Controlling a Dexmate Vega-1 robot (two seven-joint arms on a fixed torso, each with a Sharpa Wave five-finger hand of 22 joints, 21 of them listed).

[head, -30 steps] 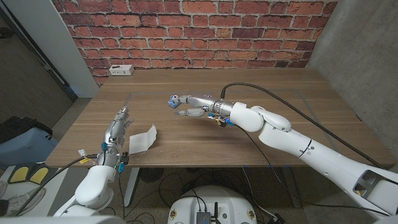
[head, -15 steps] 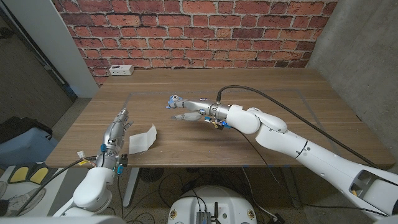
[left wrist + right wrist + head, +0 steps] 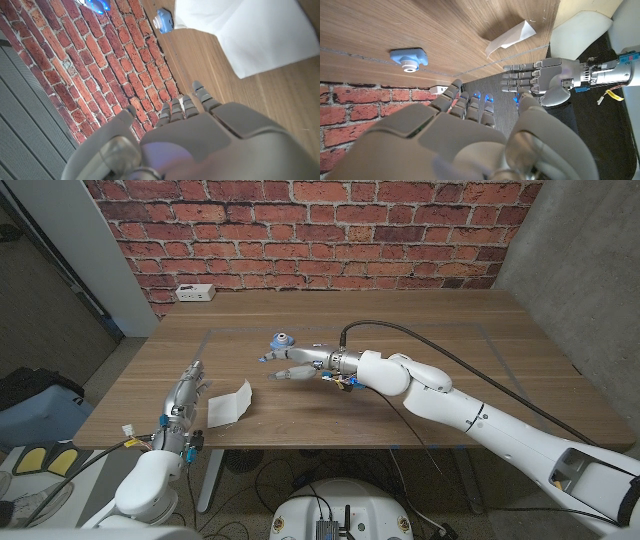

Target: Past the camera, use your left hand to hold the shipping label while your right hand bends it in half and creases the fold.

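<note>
The white shipping label (image 3: 230, 402) lies near the table's front left, one end bent up; it also shows as label (image 3: 250, 35) and label (image 3: 510, 37). My left hand (image 3: 186, 393) stands just left of it, fingers straight and apart, holding nothing, with a small gap to the paper. A small blue camera (image 3: 282, 340) sits mid-table, also seen as camera (image 3: 164, 21) and camera (image 3: 409, 57). My right hand (image 3: 291, 365) hovers just in front of the camera, fingers spread and empty, to the right of the label. The right wrist view shows the left hand (image 3: 540, 75) beside the label.
A white power strip (image 3: 195, 292) lies at the table's far left edge by the brick wall. A black cable (image 3: 440, 332) arcs over my right forearm. Thin line marks (image 3: 215, 330) frame the table's middle. Bare wood (image 3: 500, 350) spreads to the right.
My right hand has moved left, past the camera's front and nearer the label. My left hand has drawn back slightly toward the near edge. The label has not moved.
</note>
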